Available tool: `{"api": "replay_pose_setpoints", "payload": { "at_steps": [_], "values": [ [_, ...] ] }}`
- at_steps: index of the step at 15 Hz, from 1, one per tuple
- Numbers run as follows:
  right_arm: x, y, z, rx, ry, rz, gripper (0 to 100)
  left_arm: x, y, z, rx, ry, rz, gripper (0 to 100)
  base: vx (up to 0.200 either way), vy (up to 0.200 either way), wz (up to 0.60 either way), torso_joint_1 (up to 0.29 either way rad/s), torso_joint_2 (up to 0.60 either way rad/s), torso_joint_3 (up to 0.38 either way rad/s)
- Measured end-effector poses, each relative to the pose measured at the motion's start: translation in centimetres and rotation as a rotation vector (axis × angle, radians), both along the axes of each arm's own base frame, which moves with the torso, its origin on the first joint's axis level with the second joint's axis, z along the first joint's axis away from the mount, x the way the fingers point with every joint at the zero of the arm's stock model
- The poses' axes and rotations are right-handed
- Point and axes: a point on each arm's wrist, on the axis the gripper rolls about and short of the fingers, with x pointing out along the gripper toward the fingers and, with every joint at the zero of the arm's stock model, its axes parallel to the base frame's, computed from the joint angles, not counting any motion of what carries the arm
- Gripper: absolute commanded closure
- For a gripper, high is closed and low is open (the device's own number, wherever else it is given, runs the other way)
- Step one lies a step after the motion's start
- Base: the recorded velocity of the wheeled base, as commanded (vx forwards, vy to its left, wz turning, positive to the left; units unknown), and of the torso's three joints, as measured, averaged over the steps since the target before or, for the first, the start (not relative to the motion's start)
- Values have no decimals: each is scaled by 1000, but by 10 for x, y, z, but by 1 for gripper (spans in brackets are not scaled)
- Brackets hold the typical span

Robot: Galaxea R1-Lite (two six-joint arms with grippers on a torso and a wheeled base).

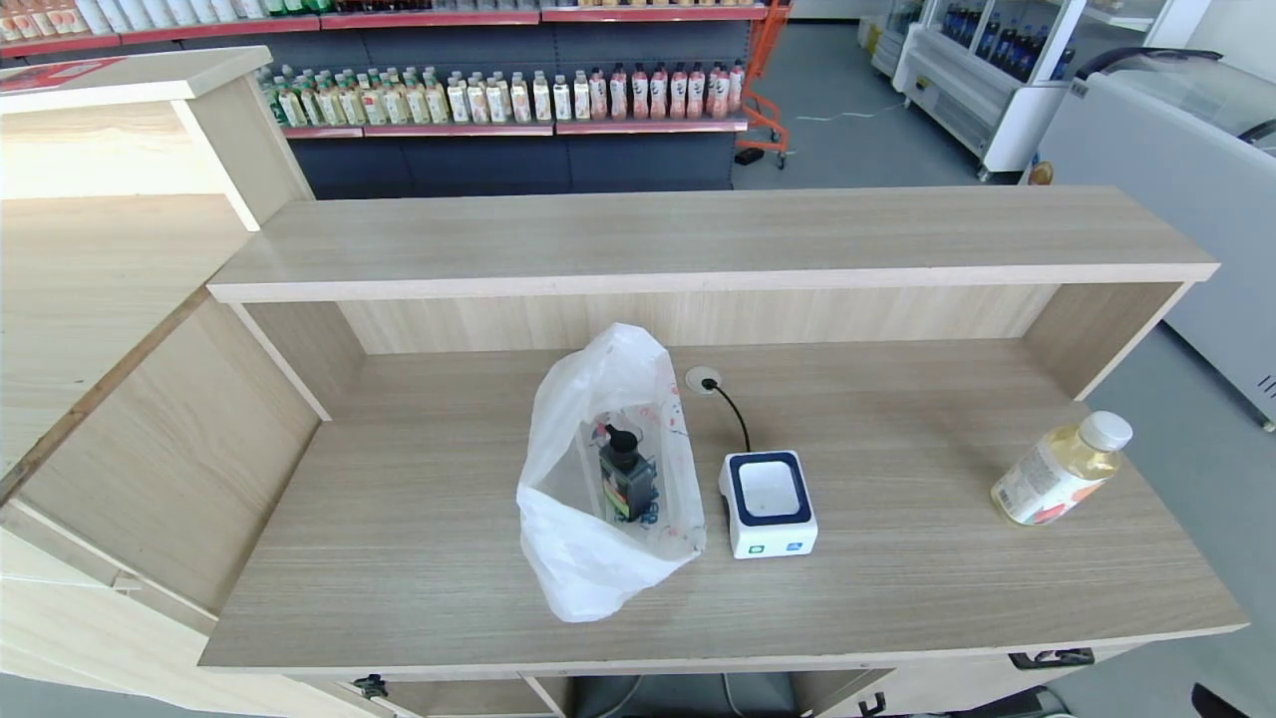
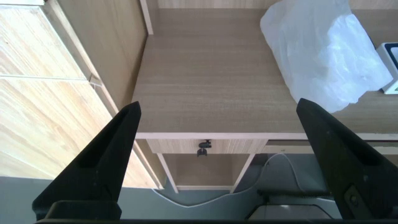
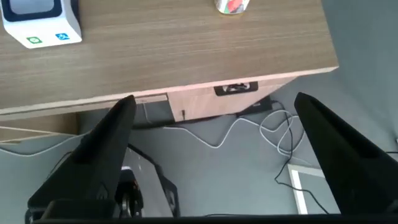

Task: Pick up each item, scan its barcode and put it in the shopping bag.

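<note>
Fingers (image 2: pixel 106 162) of left gripper (image 2: pixel 219 107) and right gripper (image 3: pixel 214 99) were held apart. Dark bottle (image 1: pixel 626 474) was seen inside shopping bag (image 1: pixel 578 558), scanner (image 1: pixel 768 504) just beside, yellow bottle (image 1: pixel 1062 469) well apart.

Left gripper (image 2: pixel 219 111): dark fingers spread wide apart. Right gripper (image 3: pixel 216 102): dark fingers likewise spread wide. Both tilted downward.

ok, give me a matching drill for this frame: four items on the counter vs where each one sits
Items:
1 shopping bag
2 dark bottle
3 scanner
4 yellow drink bottle

Places:
A inside the bag
B right end of the counter, standing alone
C just right of the bag
D left of the scanner, mouth open

Pairs: 1-D, 2-A, 3-C, 4-B
</note>
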Motion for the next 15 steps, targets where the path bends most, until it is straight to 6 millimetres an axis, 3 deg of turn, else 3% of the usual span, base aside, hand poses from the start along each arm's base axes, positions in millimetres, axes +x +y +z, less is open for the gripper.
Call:
{"api": "replay_pose_setpoints", "payload": {
  "at_steps": [5,15],
  "values": [
    [-46,-9,-27,4,-21,-79,0,0,0,0,1,0,1,0,0,-200,0,-1,0,1],
    [-57,-10,-28,28,-142,-86,0,0,0,0,1,0,1,0,0,-200,0,0,0,3]
  ]
}}
